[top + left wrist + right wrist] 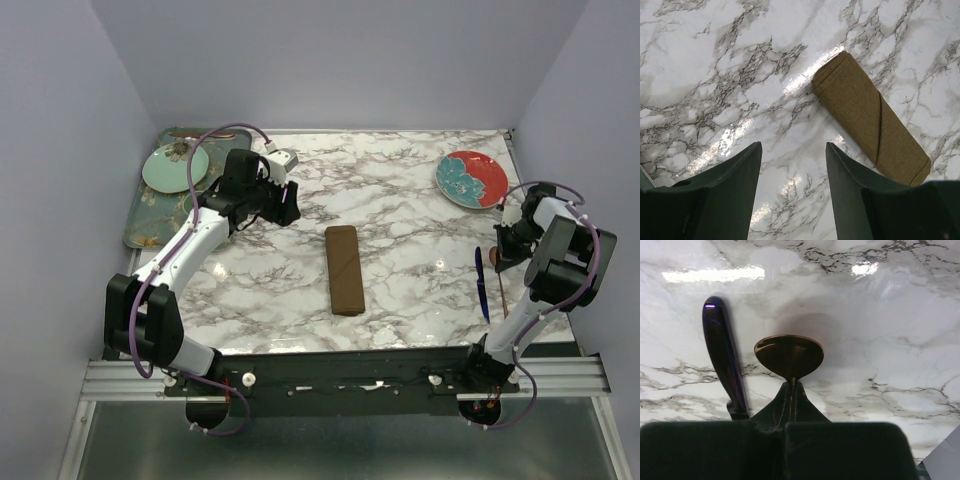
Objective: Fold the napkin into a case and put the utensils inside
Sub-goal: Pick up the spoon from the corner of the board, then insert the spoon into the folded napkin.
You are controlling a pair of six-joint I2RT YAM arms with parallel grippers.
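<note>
- Brown cloth is already folded into the case (345, 270), a narrow long pouch lying flat on the marble table (400, 190). A diagonal fold line crosses it in the left wrist view. Judged from this, folding is done and loading is the step in hand.
- Right gripper (791, 389) is fully closed, its fingers pinched on the neck of the copper spoon (789, 356) just below the bowl, which juts out ahead of the fingertips. A pinch at the thin neck looks chosen for a sure hold on a slim piece.
- Whether the spoon is clear of the table cannot be told.
- Blue-handled utensil (722, 355) lies on the table just beside the spoon, on the side towards the case. Nothing touches it.
- Both utensils are well to the right of the case, and nothing is inside it yet.
- Left gripper (792, 150) has its jaws partly apart and holds nothing. It hovers near the far end of the case, on its left side, not touching it. It is probably stationed there to steady the pouch or open it.
</note>
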